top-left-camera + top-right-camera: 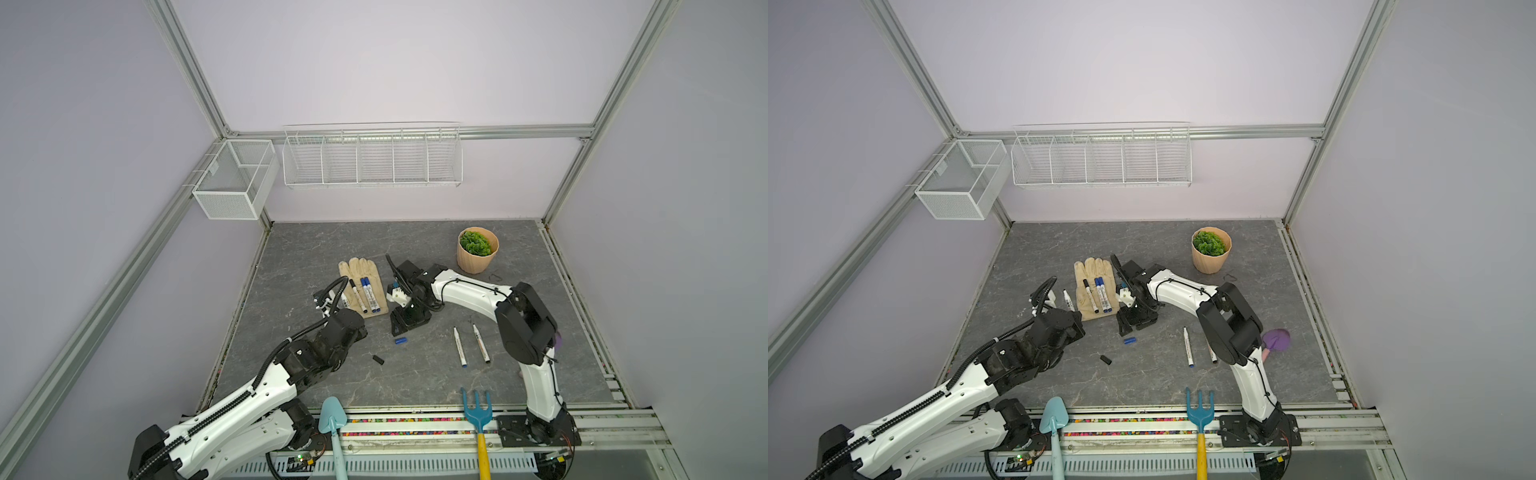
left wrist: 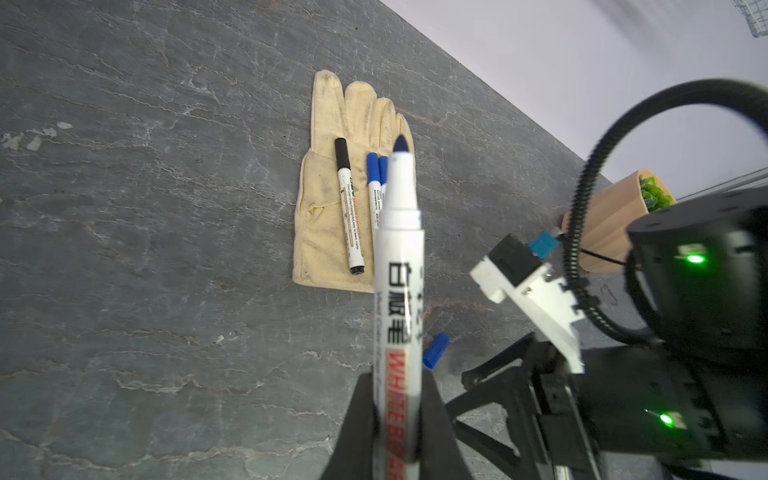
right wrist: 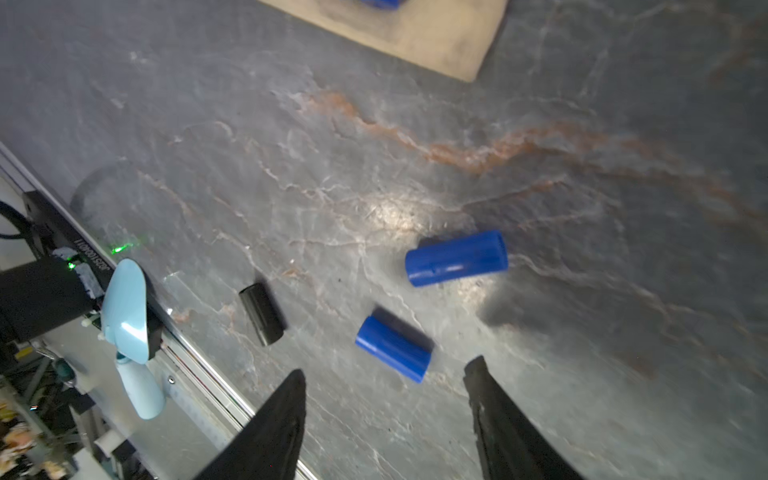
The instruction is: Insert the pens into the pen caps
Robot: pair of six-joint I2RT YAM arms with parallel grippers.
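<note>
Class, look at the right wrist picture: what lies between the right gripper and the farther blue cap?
A nearer blue cap, lying just ahead of the open right gripper and short of the farther blue cap. The right wrist view shows it.

Soft even light, glare patch on tabletop (image 3: 386, 212), right wrist view motion-blurred, edges bowed

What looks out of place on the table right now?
Three capped white marker pens lie on a beige fabric work glove, not the grey stone-look table. Two blue plastic caps and a black plastic cap lie loose.
</note>
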